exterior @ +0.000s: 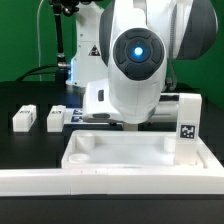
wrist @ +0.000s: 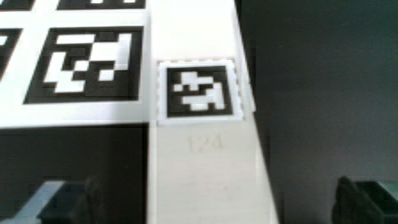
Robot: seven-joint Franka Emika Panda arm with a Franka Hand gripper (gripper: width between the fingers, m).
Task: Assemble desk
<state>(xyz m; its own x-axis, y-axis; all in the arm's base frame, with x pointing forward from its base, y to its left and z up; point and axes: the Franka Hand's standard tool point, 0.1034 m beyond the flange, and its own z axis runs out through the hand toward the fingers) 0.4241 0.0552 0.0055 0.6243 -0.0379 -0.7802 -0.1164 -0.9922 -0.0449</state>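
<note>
The hand [wrist: 205, 200] is wide open, holding nothing, and 1 desk leg [wrist: 199, 130] lies on the bench [wrist: 329, 90] right under it, beside the marker board [wrist: 71, 60], its long sides facing the 2 fingers [wrist: 45, 200].

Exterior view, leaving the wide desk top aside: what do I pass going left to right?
Far-left leg → second leg → robot arm → upright tagged leg.
</note>
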